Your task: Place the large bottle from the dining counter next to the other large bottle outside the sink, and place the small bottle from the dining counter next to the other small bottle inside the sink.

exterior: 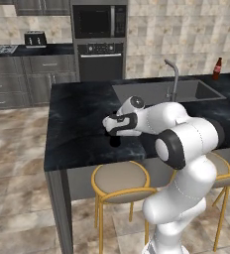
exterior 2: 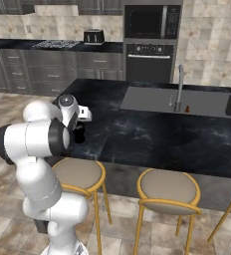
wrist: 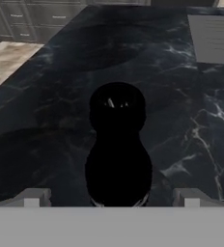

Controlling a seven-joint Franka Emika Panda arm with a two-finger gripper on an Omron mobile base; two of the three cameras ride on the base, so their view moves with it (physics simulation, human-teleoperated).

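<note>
Gripper [wrist: 112, 197] hangs low over the near left part of the dining counter [exterior: 82, 124], jaws spread wide, one finger on each side of a dark bottle [wrist: 117, 144] and neither one touching it. Nothing is grasped. From the hand view we look down onto the bottle's rounded black top, its body swelling out below, standing upright on the marbled black top; whether it is the tall one or the short one, I cannot tell from this angle. In the left base view the hand [exterior: 121, 124] sits right over it, and only a dark stub [exterior: 115, 141] pokes out beneath the white wrist.

Moving outward: the sink [exterior: 161, 92] is set in the far right part of the same counter, its faucet [exterior: 173, 79] arching over the basin. Beyond the sink, on the far right corner, stands the brown bottle [exterior: 217, 68] with its red label, well apart from the hand. In the right base view a small reddish object [exterior 2: 187, 108] shows in the basin, too small to name. Stools [exterior: 121, 181] line the near edge. Toaster [exterior: 35, 38] and oven [exterior: 100, 59] are along the back wall.
</note>
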